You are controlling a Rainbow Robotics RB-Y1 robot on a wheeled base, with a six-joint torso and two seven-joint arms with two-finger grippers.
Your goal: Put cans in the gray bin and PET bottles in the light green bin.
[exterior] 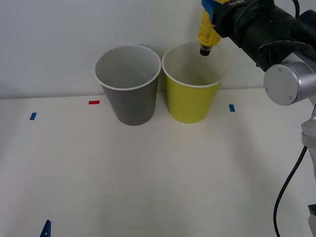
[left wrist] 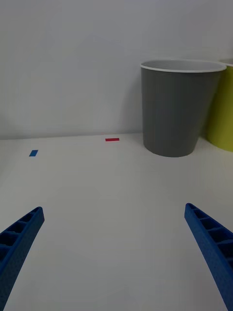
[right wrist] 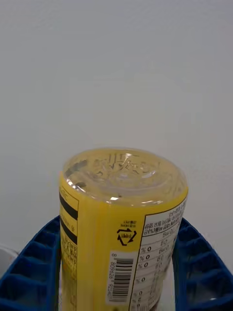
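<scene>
The right gripper (exterior: pixel 210 19) is releasing the PET bottle (exterior: pixel 208 33), cap down, above the light green bin (exterior: pixel 190 98). That bin stands beside the gray bin (exterior: pixel 131 101) on a white table (exterior: pixel 148 177), seemingly touching. The left gripper (left wrist: pixel 116 252) hangs released, well above the table.

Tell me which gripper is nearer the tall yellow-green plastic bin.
Right. The right gripper is releasing the yellow-labelled bottle cap-down above the yellow-green bin; the left gripper hangs open, well above the table, in front and to the left of the gray bin.

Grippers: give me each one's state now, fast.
Right gripper: opening to release the bottle, cap down above the green bin.
Left gripper: open, holding nothing, well above the table.
</scene>
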